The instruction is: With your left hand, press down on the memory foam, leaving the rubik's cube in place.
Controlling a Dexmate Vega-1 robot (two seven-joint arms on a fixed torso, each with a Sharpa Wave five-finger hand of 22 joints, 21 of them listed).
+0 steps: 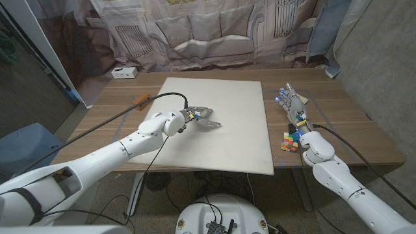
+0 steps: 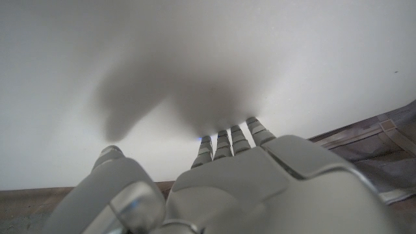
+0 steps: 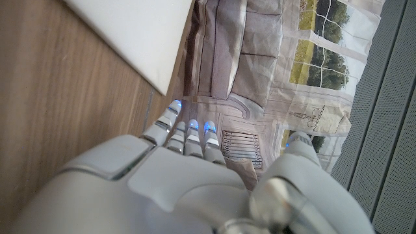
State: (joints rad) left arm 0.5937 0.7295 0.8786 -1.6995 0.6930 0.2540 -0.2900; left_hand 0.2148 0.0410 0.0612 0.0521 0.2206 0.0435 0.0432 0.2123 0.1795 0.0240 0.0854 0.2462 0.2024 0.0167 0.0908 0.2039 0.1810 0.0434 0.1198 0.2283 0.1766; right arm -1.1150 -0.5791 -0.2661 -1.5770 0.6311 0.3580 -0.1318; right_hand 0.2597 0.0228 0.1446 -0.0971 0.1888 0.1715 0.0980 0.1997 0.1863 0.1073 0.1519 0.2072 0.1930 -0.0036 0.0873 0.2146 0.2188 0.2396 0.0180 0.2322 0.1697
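The left hand (image 1: 203, 119) sits over the middle of the white memory foam (image 1: 224, 104), fingers spread and holding nothing. The foam covers the centre of the wooden bench (image 1: 344, 123). The rubik's cube (image 1: 290, 141) lies on the bench just off the foam's right edge, beside the right hand (image 1: 294, 106), which holds nothing, fingers extended.

Matt off-white memory foam (image 1: 218, 123), smooth and even, covers much of the table (image 1: 338, 123), whose top is brown wood with a visible grain and a dull sheen. The left hand (image 1: 200, 117) over the foam shows grey shell, looking like metal or hard plastic, slightly glossy. The right hand (image 1: 294, 107) has the same smooth pale casing. Beside it sits the rubik's cube (image 1: 290, 141), shiny coloured plastic. Behind hangs a printed cloth backdrop (image 1: 214, 29), softly creased.
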